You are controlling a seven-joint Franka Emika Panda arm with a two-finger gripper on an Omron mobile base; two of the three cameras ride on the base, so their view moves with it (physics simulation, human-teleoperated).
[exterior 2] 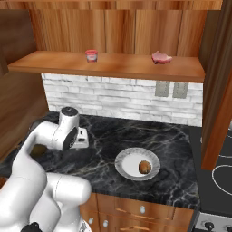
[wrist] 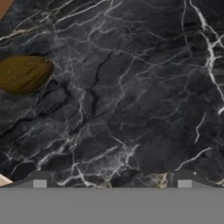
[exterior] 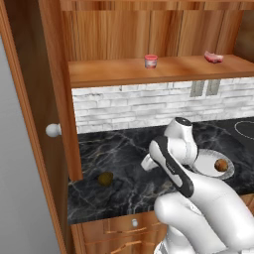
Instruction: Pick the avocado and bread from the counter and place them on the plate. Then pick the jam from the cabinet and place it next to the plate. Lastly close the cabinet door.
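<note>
Bent low over the black marble counter with pale and orange veins (exterior: 124,149), the white arm with dark joints (exterior: 171,166), elbow folded, wrist turned downward toward the slab. Two-finger gripper (wrist: 111,181) spread wide, nothing between the small dark fingertips (wrist: 40,180), bare marble beneath. Off to one side of the hand view, the dark olive-green roundish avocado (wrist: 24,74), cut by the picture's edge, lying on the counter, apart from the fingers. In the left base view, partly hidden behind the arm, the round shallow white-grey plate (exterior: 206,161), with the small orange-brown ball of bread (exterior: 221,165) resting on it. Up on the shelf of the reddish-brown wooden wall cabinet (exterior 2: 113,65), the squat red-pink jam jar (exterior 2: 91,55), upright, well apart from a flat pink irregular lump (exterior 2: 161,57). At the left edge, swung open, the tall reddish-brown cabinet door with round white knob (exterior: 34,124), cropped top and bottom.
</note>
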